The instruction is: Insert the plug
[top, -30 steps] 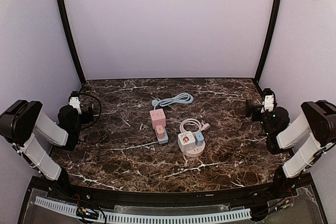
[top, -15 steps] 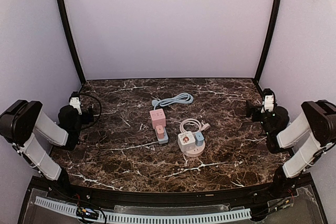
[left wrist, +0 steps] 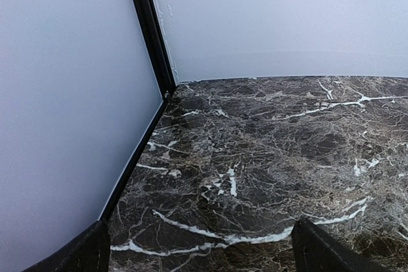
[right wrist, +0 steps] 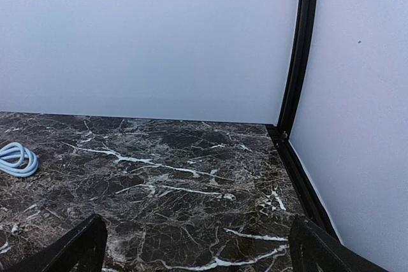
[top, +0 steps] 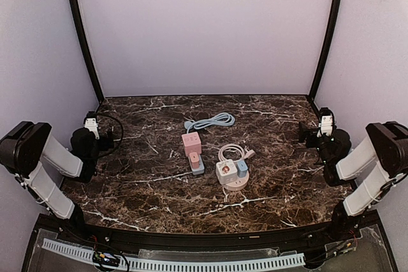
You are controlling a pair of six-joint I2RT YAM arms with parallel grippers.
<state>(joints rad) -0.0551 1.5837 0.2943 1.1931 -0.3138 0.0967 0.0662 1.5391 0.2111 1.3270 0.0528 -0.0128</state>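
We see both arms at the side edges of the counter (top: 146,189). The left end effector (left wrist: 203,256) stands wide open and holds nothing, facing the far left corner. The right end effector (right wrist: 199,254) is likewise spread wide and empty, facing the far right corner.

The pink cube socket (top: 191,141) lies mid-counter, between the two end effectors and well apart from both. A pink plug (top: 194,157) and a grey-blue plug (top: 199,167) lie against its near side; we cannot tell whether either is seated. Just right of them sits a round white socket (top: 229,176) carrying a blue plug (top: 242,168). A light blue cable (top: 210,121) lies coiled beyond the cube.
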